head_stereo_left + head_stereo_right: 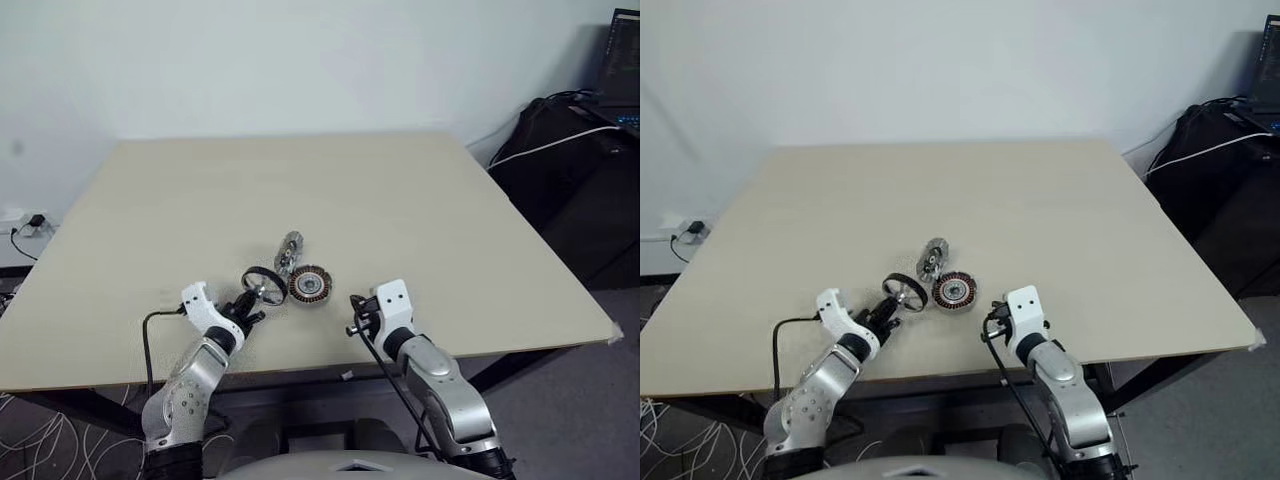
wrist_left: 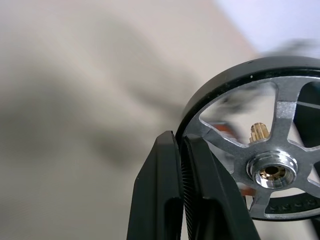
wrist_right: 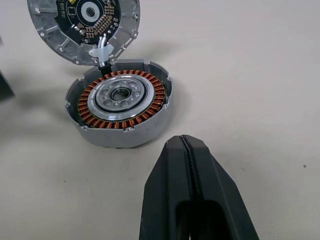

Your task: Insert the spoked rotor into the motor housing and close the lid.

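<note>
The left end effector is gripping the spoked rotor by its dark rim – in the left wrist view its two black fingers are pinching that rim between them, pressed tight together, while the silvery spokes and the bright central hub are fanning out beside them. In the head views the spoked rotor is standing nearly on edge at the fingertips, just to the left of the motor housing and near the front edge of the beige worktop; whether its rim is touching the surface is not clear. The motor housing is sitting flat on the worktop with its ring of copper windings facing up around a silvery centre and an open hole, its low grey wall showing in the right wrist view. The lid is leaning up at the far side of the housing, its inner face with a small circuit board turned toward the camera and a short white lead running down from it into the housing. The right end effector is hovering just to the right of the housing – its fingers are closed against each other and holding nothing, a little apart from the grey wall
</note>
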Controlling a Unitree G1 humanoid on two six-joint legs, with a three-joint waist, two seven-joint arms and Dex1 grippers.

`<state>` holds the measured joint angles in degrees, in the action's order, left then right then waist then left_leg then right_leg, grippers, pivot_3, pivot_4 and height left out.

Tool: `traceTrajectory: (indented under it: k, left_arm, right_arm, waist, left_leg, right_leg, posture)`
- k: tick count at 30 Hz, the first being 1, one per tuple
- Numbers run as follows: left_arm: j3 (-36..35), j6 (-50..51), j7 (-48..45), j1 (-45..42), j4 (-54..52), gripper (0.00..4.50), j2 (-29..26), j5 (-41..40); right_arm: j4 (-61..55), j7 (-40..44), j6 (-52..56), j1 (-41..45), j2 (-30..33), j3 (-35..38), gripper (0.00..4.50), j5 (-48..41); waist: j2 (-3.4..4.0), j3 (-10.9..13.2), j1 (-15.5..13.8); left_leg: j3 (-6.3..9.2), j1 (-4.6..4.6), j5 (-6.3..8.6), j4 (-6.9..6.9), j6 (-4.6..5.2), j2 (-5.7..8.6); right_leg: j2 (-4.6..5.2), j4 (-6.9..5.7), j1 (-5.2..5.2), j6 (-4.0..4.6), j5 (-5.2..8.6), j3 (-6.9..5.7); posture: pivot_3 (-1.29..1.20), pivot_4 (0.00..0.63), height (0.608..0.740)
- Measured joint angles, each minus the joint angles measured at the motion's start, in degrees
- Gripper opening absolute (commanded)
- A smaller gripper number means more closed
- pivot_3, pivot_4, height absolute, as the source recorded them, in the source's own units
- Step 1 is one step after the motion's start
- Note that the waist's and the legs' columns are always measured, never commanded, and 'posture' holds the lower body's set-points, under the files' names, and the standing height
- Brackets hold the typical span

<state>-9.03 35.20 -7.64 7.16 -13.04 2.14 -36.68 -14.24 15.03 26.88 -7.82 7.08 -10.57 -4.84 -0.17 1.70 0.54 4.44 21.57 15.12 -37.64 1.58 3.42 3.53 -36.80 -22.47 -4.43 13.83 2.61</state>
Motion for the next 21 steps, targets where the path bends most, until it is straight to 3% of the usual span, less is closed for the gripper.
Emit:
traceTrajectory:
  k: [9,21]
  left_arm:
    - [7.63,7.14,1.23,-2.08,-5.59,0.04,0.05,-0.83]
    - [9.83,9.38,11.51,-10.30,-4.53,0.04,1.07,5.16]
  right_arm:
    - [0.03,0.03,0.00,0.11,-0.01,-0.21,0.00,0.01]
    - [0.06,-0.42,-0.03,0.07,-0.83,-0.12,0.00,0.02]
  waist:
    - [0.02,0.02,-0.04]
    - [0.03,0.02,-0.11]
  left_leg:
    - [0.01,0.00,-0.01,0.02,0.00,0.00]
    - [0.01,0.00,-0.17,0.03,0.26,0.02]
  right_leg:
    - [-0.04,-0.01,-0.02,0.02,0.00,-0.01]
    - [-0.06,-0.01,-0.03,0.19,-0.12,0.01]
  posture:
    - [0.00,0.000,0.740]
    - [0.00,0.000,0.740]
